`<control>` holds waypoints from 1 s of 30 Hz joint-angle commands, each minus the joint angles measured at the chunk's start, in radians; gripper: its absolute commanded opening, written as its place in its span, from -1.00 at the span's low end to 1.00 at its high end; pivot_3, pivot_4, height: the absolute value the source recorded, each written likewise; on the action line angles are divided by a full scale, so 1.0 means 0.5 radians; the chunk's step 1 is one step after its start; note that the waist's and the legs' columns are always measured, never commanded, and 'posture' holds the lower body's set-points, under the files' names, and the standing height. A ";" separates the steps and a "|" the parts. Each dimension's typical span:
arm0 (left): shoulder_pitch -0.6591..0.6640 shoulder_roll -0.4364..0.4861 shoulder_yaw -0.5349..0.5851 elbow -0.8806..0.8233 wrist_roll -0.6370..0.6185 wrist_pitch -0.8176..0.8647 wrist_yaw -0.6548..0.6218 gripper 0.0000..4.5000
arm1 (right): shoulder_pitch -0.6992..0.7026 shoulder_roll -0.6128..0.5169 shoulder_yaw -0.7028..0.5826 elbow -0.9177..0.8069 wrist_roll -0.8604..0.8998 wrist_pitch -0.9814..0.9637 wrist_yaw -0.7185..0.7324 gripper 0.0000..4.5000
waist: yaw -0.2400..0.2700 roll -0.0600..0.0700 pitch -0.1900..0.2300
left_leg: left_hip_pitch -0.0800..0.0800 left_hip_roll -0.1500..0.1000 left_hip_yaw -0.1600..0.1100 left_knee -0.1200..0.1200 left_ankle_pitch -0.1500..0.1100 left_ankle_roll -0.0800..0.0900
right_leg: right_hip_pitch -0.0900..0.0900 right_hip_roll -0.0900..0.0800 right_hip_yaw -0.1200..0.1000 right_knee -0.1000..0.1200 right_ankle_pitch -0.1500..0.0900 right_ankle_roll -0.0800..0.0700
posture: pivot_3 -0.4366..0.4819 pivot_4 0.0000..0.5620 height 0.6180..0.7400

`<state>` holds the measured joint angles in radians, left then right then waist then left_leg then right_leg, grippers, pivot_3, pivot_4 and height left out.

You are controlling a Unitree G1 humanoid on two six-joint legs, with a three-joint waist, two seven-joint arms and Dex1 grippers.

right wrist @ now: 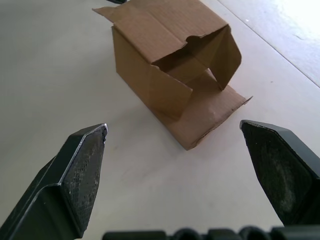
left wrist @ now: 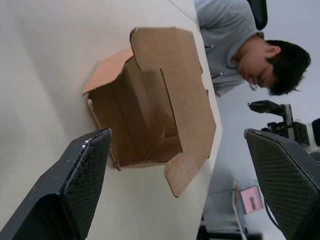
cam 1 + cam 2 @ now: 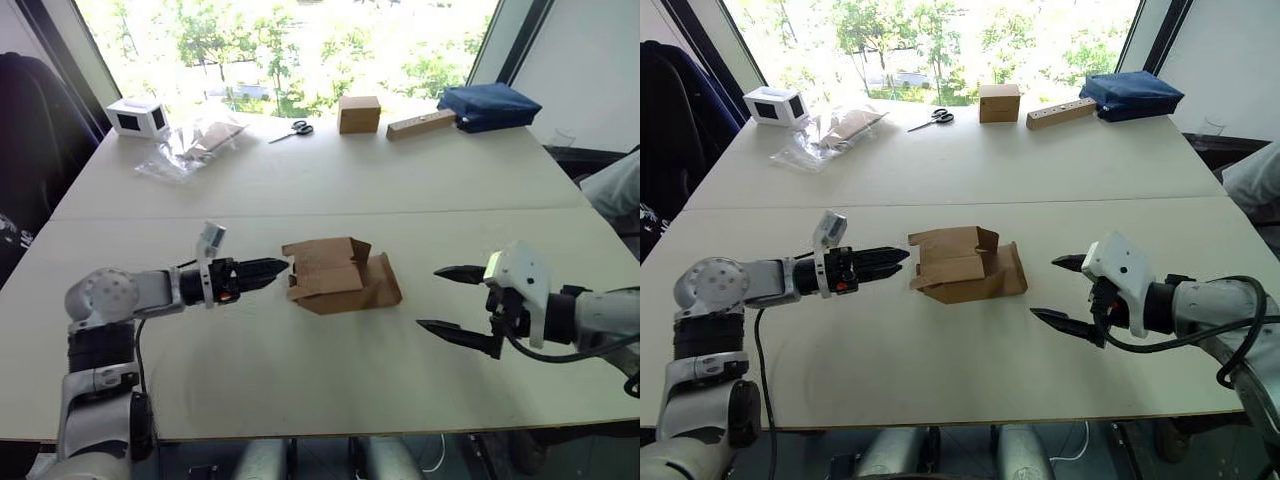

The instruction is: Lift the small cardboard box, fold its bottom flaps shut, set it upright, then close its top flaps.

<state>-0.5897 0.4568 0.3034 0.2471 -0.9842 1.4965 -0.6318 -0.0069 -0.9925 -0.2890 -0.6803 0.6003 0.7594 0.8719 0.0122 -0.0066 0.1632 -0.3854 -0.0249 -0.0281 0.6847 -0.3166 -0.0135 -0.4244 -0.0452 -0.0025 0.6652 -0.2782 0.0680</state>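
Both claws hover over the desk (image 3: 300,380) with the small cardboard box (image 3: 340,275) lying on its side between them. On the robot's left, the left claw (image 3: 283,266) points its tips at the box's near end, just short of the cardboard; from the head views its fingers look nearly together, while its own wrist view shows them parted, holding nothing. That wrist view looks straight into the box's open end, whose flaps (image 2: 187,100) stand splayed outward. Across from it, the right claw (image 3: 440,298) sits spread wide and empty, well apart from the box, facing the other end, where one flap (image 1: 212,117) lies flat on the desk.
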 commanded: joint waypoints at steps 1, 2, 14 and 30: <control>-0.107 -0.071 -0.063 0.103 0.042 -0.077 -0.067 0.95 | 0.007 -0.022 -0.030 -0.100 -0.007 0.008 -0.047 1.00 | 0.003 0.000 0.000 | 0.000 0.000 0.000 0.000 0.002 -0.004 | 0.000 0.000 0.000 0.000 0.000 0.000 | -0.05 -0.47 1.00; -0.127 -0.093 -0.100 0.130 0.074 -0.122 -0.080 0.95 | 0.014 -0.017 -0.042 -0.108 -0.004 0.014 -0.057 1.00 | 0.005 0.000 0.000 | 0.000 0.000 0.000 0.000 0.002 -0.004 | 0.000 0.000 0.000 0.000 0.000 0.000 | -0.05 -0.47 1.00; -0.354 -0.295 -0.255 0.476 0.278 -0.418 -0.244 0.95 | 0.046 -0.030 -0.202 -0.244 0.096 0.135 -0.135 1.00 | 0.002 -0.001 0.000 | -0.001 -0.001 0.000 0.000 0.005 -0.009 | 0.000 0.000 0.000 0.000 0.000 0.000 | -0.05 -0.47 1.00; -0.388 -0.386 -0.275 0.535 0.377 -0.475 -0.359 -0.45 | 0.084 -0.012 -0.208 -0.243 0.084 0.128 -0.183 1.00 | 0.002 -0.001 0.000 | -0.001 -0.001 0.000 0.000 0.001 -0.002 | 0.000 0.000 0.000 0.000 0.000 0.000 | -0.05 -0.47 1.00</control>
<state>-0.7605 0.2678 0.1704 0.5393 -0.7944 1.2585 -0.7970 0.0362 -0.9959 -0.3624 -0.7816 0.6387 0.8371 0.7834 0.0133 -0.0071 0.1630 -0.3857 -0.0253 -0.0282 0.6848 -0.3159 -0.0147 -0.4245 -0.0453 -0.0025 0.6651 -0.2782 0.0680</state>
